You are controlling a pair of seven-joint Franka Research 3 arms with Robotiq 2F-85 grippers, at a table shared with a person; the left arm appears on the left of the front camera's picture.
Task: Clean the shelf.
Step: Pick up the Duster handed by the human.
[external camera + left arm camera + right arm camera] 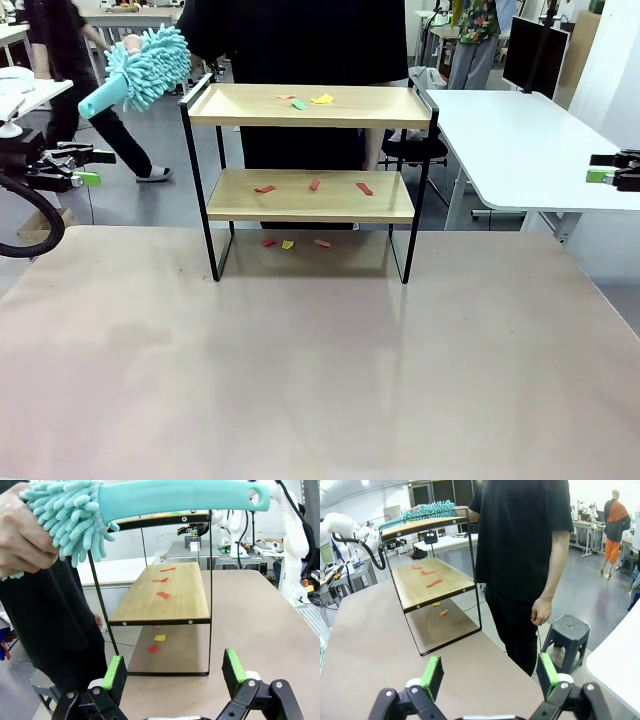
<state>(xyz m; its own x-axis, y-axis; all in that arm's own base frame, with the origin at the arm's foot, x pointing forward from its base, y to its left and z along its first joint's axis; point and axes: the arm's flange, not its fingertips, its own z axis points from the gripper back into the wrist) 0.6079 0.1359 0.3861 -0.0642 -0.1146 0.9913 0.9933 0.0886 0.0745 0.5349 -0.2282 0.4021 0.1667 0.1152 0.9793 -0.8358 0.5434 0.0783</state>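
Far middle of table [300, 380]: shelf [380, 103], upright, square to the front camera. Coloured paper scraps [322, 99] on top board, lower board and the tabletop beneath.

Off the table's left edge: left gripper [95, 166], spread wide and empty. Same in its wrist view [174, 665], green pads well apart. Off the right edge: right gripper [605, 168], likewise spread and empty [489, 670].

Above the shelf's left end: person's hand [22, 535] around the fluffy head of a teal duster [180, 497], handle held out toward the left arm. Probable step in hand: taking the duster from the person.

Doing it well:
- Come in with fingers across the handle, not along it.
- Aim for mid-handle, clear of the microfibre and of the hand.
- Close only with the handle fully between both pads, then hold and wait for release before drawing away.
- Keep the handle roughly level, ready for laying the head flat on a board.
- Handle's distance hard to judge from the wrist view; above the fingertips, possibly close. Go in slowly.
- Mind the thin black frame beside the duster head; a light rack, probably easy to shove.
- Afterwards, top board first, then lower, then tabletop, to avoid re-littering swept wood.
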